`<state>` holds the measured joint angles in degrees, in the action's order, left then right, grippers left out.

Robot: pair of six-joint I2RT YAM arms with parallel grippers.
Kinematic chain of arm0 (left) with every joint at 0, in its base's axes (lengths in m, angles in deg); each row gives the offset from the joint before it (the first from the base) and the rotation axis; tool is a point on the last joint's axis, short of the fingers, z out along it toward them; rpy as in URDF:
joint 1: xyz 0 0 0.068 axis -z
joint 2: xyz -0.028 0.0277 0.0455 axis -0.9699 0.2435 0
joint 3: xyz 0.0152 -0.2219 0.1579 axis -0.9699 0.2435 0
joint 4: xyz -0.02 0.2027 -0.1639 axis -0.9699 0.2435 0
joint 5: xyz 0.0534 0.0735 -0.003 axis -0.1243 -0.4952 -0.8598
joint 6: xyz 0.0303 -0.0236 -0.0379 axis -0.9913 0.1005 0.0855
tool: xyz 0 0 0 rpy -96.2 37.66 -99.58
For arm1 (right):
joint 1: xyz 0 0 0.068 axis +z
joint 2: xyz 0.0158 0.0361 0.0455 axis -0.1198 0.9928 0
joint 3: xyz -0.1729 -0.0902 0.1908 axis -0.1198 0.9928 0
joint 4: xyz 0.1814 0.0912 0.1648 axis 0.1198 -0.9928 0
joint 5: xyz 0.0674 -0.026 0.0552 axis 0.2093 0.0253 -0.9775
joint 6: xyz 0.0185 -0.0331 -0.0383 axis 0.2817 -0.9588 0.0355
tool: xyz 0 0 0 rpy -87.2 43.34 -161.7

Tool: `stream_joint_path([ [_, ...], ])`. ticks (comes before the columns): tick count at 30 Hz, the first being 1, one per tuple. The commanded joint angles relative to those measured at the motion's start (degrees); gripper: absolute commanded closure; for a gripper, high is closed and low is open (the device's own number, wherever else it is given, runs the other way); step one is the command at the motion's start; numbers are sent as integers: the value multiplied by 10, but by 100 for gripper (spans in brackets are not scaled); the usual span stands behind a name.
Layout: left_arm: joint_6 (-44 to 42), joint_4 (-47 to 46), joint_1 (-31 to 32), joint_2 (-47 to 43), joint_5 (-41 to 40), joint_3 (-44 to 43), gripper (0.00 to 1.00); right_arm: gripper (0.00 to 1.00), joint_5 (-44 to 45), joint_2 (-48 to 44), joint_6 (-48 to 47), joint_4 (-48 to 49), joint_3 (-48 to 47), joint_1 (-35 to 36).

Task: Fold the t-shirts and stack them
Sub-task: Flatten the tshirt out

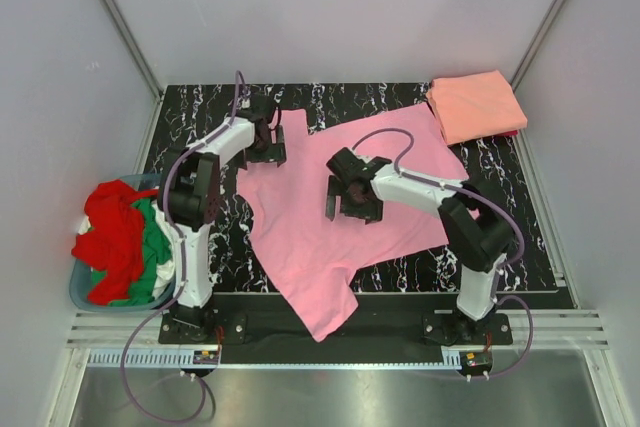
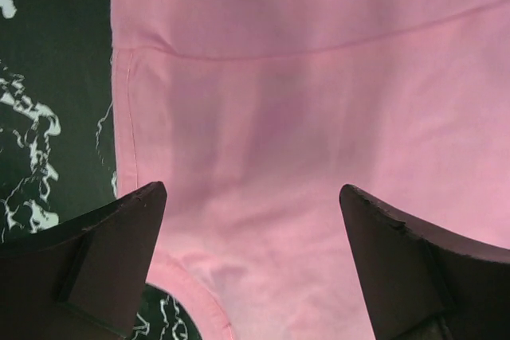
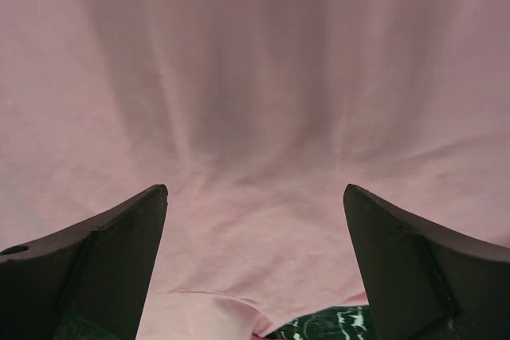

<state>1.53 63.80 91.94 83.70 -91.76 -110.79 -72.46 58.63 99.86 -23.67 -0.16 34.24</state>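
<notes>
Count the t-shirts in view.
4 at least: pink t-shirt spread mid-table; salmon-orange t-shirt folded, far right corner; red t-shirt and green t-shirt heaped in the basket, where more may be hidden.

Pink shirt (image 2: 303,117): plain, between the black left fingers (image 2: 96,260). Table (image 2: 40,117), left of those fingers: black, white veining. Folded shirt (image 1: 477,105): salmon-orange. Basket (image 1: 80,297): blue-grey. In it red shirt (image 1: 115,222), green shirt (image 1: 155,234).

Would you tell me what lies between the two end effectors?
Only the spread pink t-shirt lies between the left end effector and right end effector, seen in the top view.
</notes>
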Motion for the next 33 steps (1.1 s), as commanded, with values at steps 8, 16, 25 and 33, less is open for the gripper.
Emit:
stream_joint_path([
  [8, -54, 127, -44, 155, -14, -215, 26, 0, -70, 164, 91, 46, -110, 107],
  [16, -77, 175, -102, 234, 29, -380, 37, 0, -120, 264, 87, 19, -281, 128],
  [25, -78, 162, -137, 163, 85, -423, 11, 0, 16, 261, 37, -120, -341, 103],
  [33, -70, 158, -114, -57, 38, -256, 8, 0, 95, 77, 1, -157, -257, 80],
])
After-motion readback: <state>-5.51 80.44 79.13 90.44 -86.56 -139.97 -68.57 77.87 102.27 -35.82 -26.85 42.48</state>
